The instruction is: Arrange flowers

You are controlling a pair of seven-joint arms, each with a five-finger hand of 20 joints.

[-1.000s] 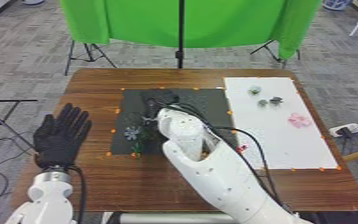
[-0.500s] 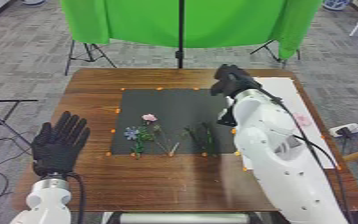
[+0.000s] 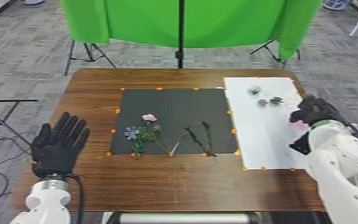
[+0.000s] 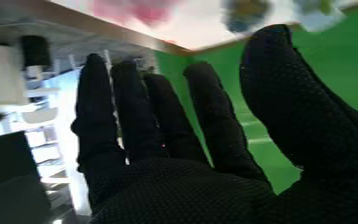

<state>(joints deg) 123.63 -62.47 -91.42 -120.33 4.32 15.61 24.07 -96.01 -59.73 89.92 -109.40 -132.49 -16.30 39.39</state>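
Pink flower head (image 3: 298, 125) just beside the robot's right hand (image 3: 318, 111).
It lies on the white sheet (image 3: 262, 142), to the left of the hand, so the next move looks like a small one to the left and down. The right hand is wide, with straight fingers, the thumb out and nothing in it. The left hand (image 3: 58, 145) is flat and far off, so the right one seems best for this. I can't tell which way the flower's long side points. The green stems (image 3: 207, 136) on the dark sheet (image 3: 162, 102) point away from the robot.
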